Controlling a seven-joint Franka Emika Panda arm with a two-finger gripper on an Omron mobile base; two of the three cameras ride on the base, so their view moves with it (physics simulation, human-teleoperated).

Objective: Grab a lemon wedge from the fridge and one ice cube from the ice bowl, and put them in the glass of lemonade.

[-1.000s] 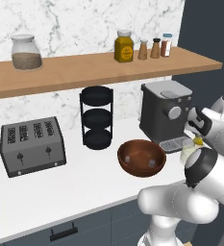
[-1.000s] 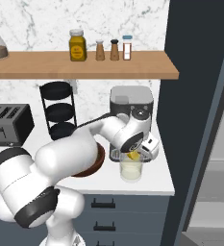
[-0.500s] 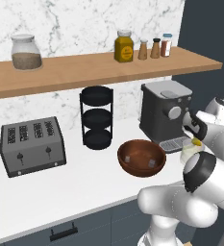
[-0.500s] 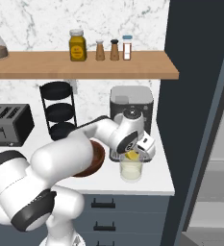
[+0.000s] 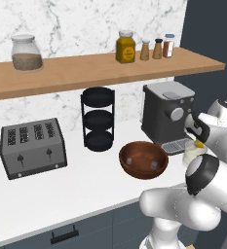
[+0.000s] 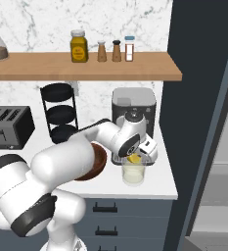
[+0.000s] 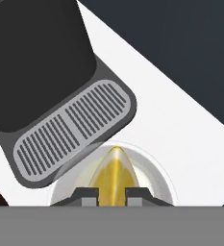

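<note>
Gripper [image 7: 112, 193] hangs directly above the glass of lemonade [image 6: 133, 172], jaws clamped on the lemon wedge [image 7: 114, 174], seemingly so it falls inside the rim when released.

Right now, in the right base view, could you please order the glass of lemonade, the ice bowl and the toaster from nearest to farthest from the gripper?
Measured from the gripper, shut on the lemon wedge:
1. glass of lemonade, directly below.
2. ice bowl, beside it, partly behind the arm.
3. toaster, far end of the counter.
</note>
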